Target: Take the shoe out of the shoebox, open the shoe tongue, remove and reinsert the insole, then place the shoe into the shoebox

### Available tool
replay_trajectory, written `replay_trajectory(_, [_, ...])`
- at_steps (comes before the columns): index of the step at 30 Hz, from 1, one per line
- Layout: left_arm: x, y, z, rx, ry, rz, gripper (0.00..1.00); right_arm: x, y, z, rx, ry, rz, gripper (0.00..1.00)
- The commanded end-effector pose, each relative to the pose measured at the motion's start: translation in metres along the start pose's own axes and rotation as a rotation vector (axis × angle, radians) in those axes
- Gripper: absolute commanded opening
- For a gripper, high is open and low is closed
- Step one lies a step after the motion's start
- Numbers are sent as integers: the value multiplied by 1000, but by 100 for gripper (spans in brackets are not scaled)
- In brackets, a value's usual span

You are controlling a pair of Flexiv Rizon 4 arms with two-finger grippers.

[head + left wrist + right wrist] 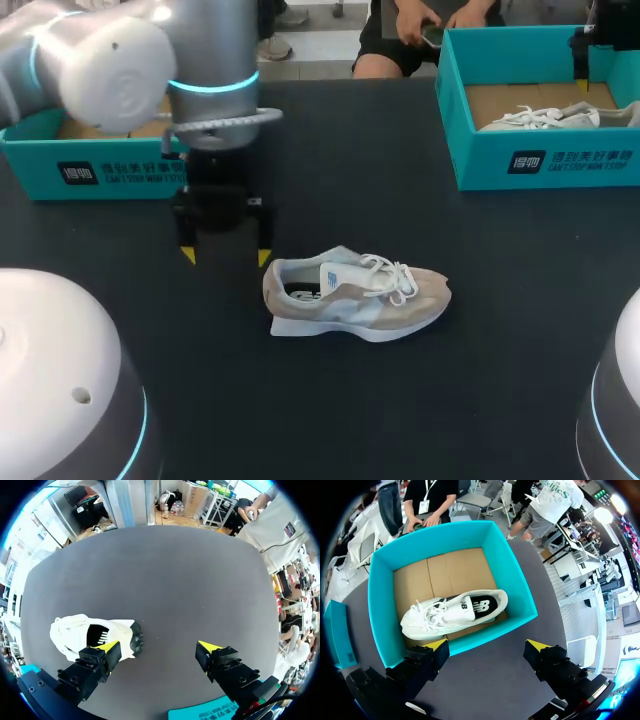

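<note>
Fingers (pixel 188 255) of left arm (pixel 215 100) point down, spread, seemingly clear of shoe (pixel 355 295).

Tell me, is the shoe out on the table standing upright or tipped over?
Upright: the shoe rests on its sole on the table, with its laces on top.

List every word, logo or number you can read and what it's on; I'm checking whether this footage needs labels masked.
Nothing reads clearly enough to quote.
right shoebox, front wall: white logo block and lines of print, too small and blurred.
left shoebox, front wall: same white print, too blurred.
shoe on the table: side emblem, no legible words.
shoe in the box: dark side emblem, no legible words.
</note>
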State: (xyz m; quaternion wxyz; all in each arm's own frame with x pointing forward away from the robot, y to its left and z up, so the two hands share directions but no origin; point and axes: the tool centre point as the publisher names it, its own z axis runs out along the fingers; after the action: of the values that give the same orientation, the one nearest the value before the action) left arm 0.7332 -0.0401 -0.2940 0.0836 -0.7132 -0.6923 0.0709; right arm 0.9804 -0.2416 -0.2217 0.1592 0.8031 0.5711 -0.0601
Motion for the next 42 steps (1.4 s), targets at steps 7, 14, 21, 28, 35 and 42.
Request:
replay_trajectory(7, [14, 0, 4, 33, -83, -84, 100, -1, -1, 0, -1, 2, -1, 100])
replay_trajectory(14, [28, 13, 1, 103, -328, -489, 100, -1, -1, 0, -1, 2, -1, 100])
replay_trajectory(21, [37, 16, -14, 235, -573, -856, 100, -1, -1, 0, -1, 2, -1, 100])
replay_trajectory(28, [50, 4, -10, 430, -719, -1062, 100, -1, -1, 0, -1, 2, -1, 100])
replay_trajectory(35, [79, 5, 4, 577, -826, -1154, 100, -1, -1, 0, -1, 2, -1, 100])
replay_trajectory(42, [84, 4, 8, 747, -855, -1160, 100, -1, -1, 0, -1, 2, -1, 100])
